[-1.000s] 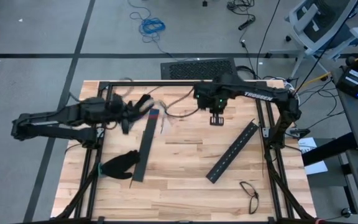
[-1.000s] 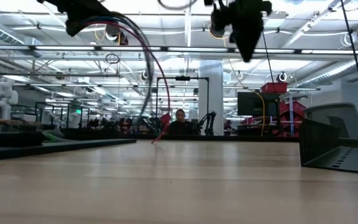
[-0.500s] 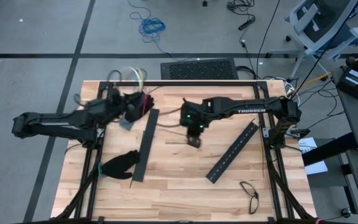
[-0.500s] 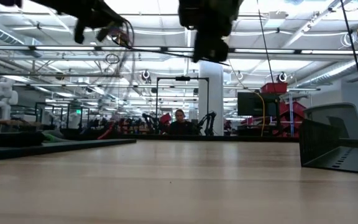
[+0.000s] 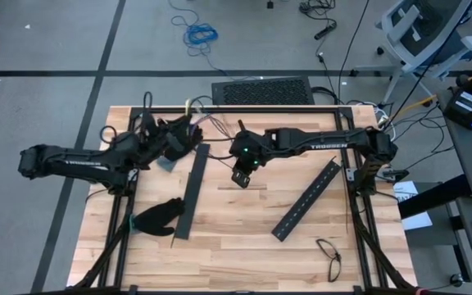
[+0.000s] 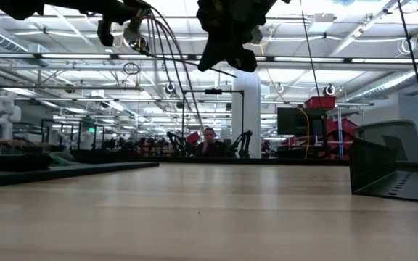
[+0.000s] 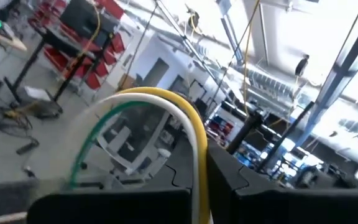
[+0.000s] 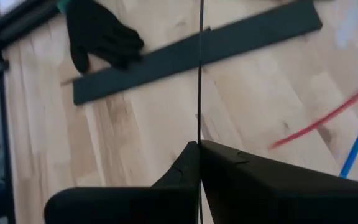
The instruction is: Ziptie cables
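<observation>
With the left gripper (image 5: 173, 139) clamped on the cables (image 7: 166, 118) at the table's 11 o'clock and the right gripper (image 5: 240, 175) pinching a ziptie (image 8: 200, 74) near centre, the thin ziptie may slip or miss the swaying bundle

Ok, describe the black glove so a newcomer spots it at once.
Start at the wooden table and go to its left side, below the left arm. The black glove lies there against the lower end of a long plain black bar. It is soft and crumpled; both bars are straight and rigid.
</observation>
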Robot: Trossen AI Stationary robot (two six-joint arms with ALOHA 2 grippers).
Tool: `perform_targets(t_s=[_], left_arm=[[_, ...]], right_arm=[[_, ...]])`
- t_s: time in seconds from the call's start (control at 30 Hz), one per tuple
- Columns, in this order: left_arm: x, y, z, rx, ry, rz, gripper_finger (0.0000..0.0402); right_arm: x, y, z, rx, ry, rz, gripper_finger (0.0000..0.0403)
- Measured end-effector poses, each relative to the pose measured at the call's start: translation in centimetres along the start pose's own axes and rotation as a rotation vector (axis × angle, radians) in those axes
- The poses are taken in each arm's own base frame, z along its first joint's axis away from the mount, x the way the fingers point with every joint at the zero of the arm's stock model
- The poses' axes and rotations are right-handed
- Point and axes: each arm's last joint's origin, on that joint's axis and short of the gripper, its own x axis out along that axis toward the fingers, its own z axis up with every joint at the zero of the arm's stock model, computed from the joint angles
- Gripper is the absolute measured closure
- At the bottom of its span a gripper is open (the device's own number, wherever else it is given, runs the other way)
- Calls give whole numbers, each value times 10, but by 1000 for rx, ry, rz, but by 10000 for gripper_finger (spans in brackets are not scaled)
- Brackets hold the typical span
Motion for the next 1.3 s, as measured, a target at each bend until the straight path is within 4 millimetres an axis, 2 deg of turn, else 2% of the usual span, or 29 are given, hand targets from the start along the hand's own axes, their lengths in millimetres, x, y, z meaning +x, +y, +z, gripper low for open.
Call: perform_targets(t_s=[0.37, 0.67, 1.1, 1.3], left_arm=[[9, -1, -16, -13, 25, 0, 383], [8, -2, -19, 53, 46, -14, 383], [7, -1, -22, 145, 93, -30, 383], [6, 0, -15, 145, 64, -20, 383]], right_arm=[[-1, 1, 3, 29, -26, 13, 403], [-1, -3, 6, 41, -38, 17, 403], [-25, -4, 24, 42, -49, 60, 403], [-26, -5, 19, 51, 13, 51, 403]])
